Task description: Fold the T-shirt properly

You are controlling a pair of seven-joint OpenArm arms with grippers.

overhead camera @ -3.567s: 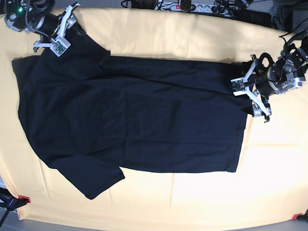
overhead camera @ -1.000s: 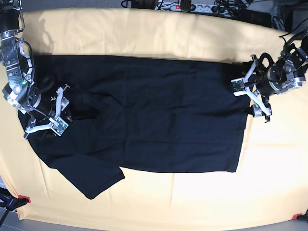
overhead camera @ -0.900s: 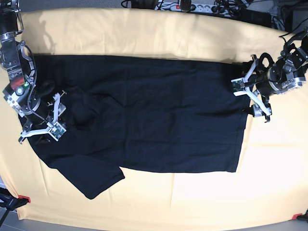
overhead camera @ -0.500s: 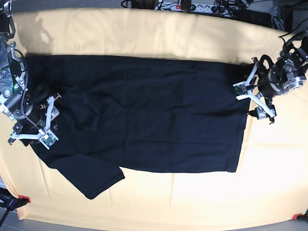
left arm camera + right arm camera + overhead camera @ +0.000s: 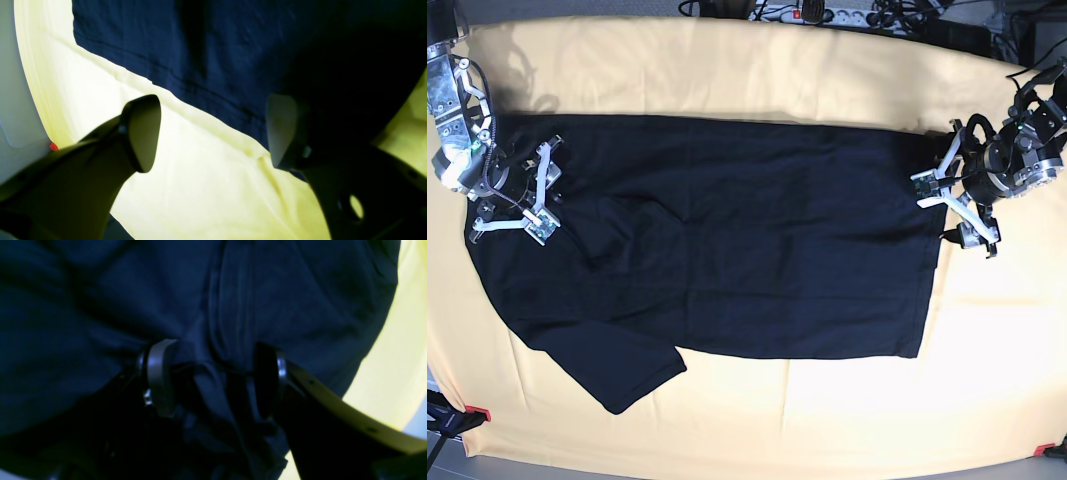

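1. The T-shirt (image 5: 717,240) lies spread on the yellow cloth (image 5: 757,70), upper sleeve now folded inward.
2. Right gripper (image 5: 537,190), moved down, is above bunched fabric; nothing grasped yet.
3. Left gripper (image 5: 954,205) gapes, released, at the hem.

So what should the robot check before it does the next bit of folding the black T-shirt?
1. Right gripper has cloth between its jaws: not ok, a bunched ridge of the T-shirt sits below them, and the jaws are not shut.
2. Left gripper is ready: ok, jaws wide open and empty, at the shirt's hem edge.
3. Left gripper is over the shirt: not ok, only one of its fingers is above fabric; the other is above the yellow cloth.
4. Shirt lies flat: not ok, it is wrinkled near the right gripper.
5. Lower sleeve tucked in: not ok, it sticks out.
6. Grip is firm enough to lift: not ok, nothing is gripped yet.
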